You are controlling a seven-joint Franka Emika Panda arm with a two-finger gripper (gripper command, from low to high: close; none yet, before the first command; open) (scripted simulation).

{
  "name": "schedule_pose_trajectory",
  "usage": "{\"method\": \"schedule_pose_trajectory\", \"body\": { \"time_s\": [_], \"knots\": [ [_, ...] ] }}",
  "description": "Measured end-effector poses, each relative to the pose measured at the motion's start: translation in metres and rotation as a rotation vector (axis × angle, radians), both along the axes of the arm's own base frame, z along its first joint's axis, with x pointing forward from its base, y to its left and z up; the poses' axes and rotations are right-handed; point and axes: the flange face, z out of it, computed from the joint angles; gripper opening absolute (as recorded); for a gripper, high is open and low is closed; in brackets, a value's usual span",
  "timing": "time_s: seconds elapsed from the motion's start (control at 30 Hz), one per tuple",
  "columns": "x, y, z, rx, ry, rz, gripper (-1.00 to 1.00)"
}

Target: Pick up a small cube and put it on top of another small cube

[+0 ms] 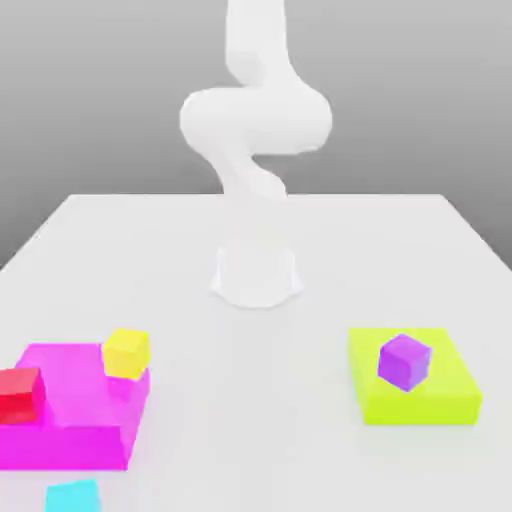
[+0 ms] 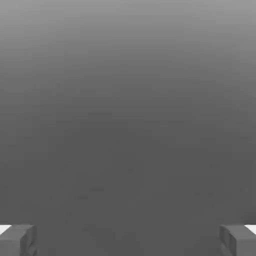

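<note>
Cyan small cube [image 1: 73,495] sits farthest from me on the white table [image 1: 300,420], left, just before the magenta block [image 1: 75,425]; my gripper [image 2: 128,240] gapes wide, holding nothing.

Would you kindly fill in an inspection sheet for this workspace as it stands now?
Surface: white table, flat.
Job's things: cyan cube on the table at the exterior view's near left edge, in front of the magenta block.
Clutter: yellow cube and red cube on the magenta block; purple cube on a lime block at the right.
Grippers: gripper open, nothing between its fingers.
Cables: nothing seen.
Surroundings: white arm on its base; plain grey backdrop.
</note>
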Motion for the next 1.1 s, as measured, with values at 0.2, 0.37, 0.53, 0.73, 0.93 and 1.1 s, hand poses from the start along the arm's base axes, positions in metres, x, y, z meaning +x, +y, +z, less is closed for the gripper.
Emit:
{"method": "schedule_pose_trajectory", "body": {
  "time_s": [0.2,0.37,0.53,0.73,0.93,1.1],
  "knots": [
    [0.071,-0.033,-0.079,0.035,0.151,0.074,0.00],
    [0.114,-0.058,-0.154,0.049,0.264,0.118,0.00],
    [0.144,-0.082,-0.234,0.046,0.373,0.149,0.00],
    [0.159,-0.116,-0.330,0.017,0.498,0.170,0.00],
    [0.156,-0.150,-0.420,-0.045,0.621,0.192,0.00],
    [0.142,-0.180,-0.485,-0.114,0.714,0.208,0.00]
  ]
}}
